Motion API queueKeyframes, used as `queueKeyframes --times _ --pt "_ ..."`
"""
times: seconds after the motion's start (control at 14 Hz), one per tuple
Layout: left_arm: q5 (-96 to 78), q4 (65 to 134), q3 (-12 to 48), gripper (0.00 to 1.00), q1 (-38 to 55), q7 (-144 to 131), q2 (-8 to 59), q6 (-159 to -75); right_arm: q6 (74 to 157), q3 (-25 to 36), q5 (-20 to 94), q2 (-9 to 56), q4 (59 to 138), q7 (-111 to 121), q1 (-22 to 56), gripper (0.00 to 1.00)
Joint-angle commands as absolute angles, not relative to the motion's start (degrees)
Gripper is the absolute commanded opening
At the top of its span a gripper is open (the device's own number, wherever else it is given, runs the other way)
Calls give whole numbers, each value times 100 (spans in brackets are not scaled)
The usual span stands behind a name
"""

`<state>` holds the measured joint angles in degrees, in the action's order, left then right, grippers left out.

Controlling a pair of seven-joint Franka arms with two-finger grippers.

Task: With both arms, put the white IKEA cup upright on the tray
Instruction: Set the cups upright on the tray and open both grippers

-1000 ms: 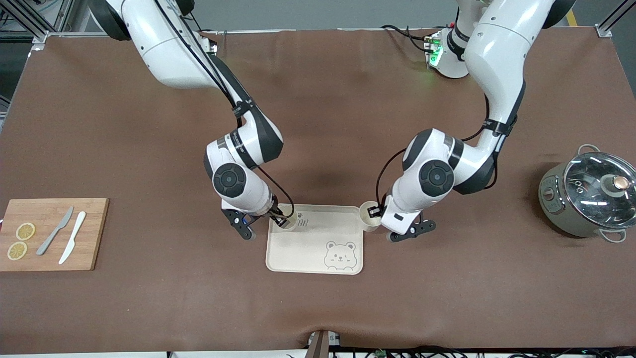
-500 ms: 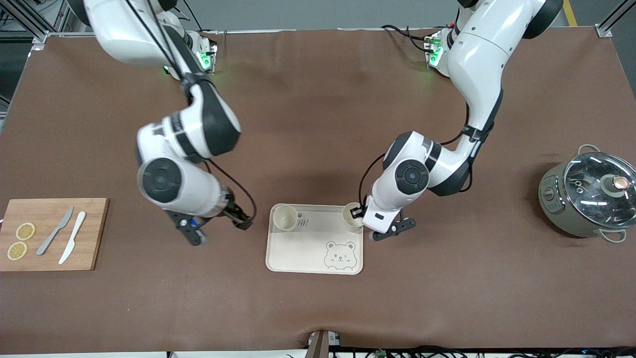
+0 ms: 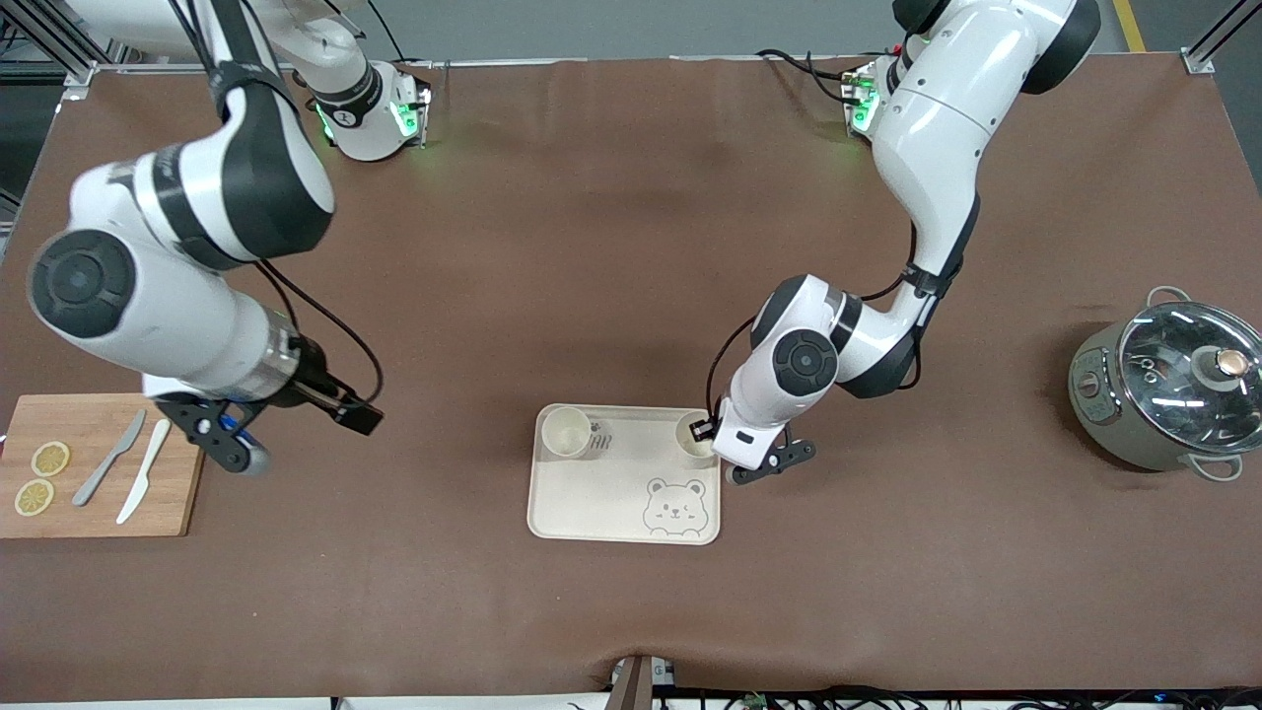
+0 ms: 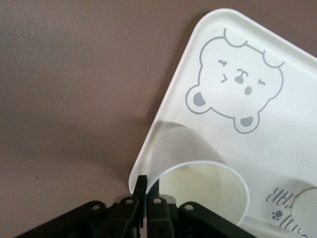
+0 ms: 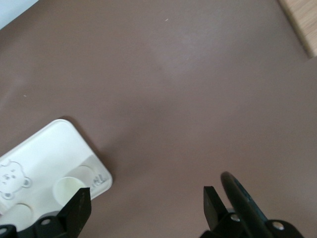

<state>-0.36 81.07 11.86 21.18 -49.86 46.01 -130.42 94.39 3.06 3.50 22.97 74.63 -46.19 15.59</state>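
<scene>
Two white cups upright on the cream tray [image 3: 611, 493]. One cup [image 3: 693, 437] at the tray's corner toward the left arm's end, pinched by its rim in the left gripper [image 3: 706, 431], fingers [image 4: 141, 191] nearly together on the thin wall, base down on the tray beside the bear-face drawing [image 3: 674, 505]. Other cup [image 3: 566, 431] free at the corner toward the right arm's end, well apart from both grippers, next to the printed lettering [image 3: 601, 440].

Right gripper [image 3: 296, 419] up in the air over bare brown worktop [image 3: 631, 247], beside the wooden cutting board [image 3: 104, 463], fingers [image 5: 214, 203] spread wide, nothing between them. On the board, two lemon slices [image 3: 41, 477] and two knives [image 3: 126, 468], just beside that gripper. Lidded pot [image 3: 1173, 385] at the left arm's end of the worktop, well apart from the left gripper.
</scene>
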Motion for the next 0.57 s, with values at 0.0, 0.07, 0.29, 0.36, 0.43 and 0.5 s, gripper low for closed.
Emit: queueKeyframes --times 0.0,0.07,0.29,0.36,0.43,0.5 --pt "-70 7963 1064 48 2224 -5036 4606 -13043 9527 211 159 1496 8488 -3756 1223 100" --pt "-18 7963 1063 67 2215 -5045 4562 -13034 9527 211 54 1355 8603 -3475 1143 100" --pt "271 7963 1020 100 2136 -5036 4281 -12947 9518 211 -158 925 8981 -2710 740 100" --pt "307 7972 1020 100 2066 -5036 4158 -12859 9510 211 -158 784 9052 -2324 573 100" --pt "334 7963 1020 100 1961 -5019 4001 -12693 9492 211 -158 678 9079 -2033 415 100" --pt "412 7963 1020 100 1812 -4966 3825 -12604 9405 202 -158 564 9079 -1726 309 100"
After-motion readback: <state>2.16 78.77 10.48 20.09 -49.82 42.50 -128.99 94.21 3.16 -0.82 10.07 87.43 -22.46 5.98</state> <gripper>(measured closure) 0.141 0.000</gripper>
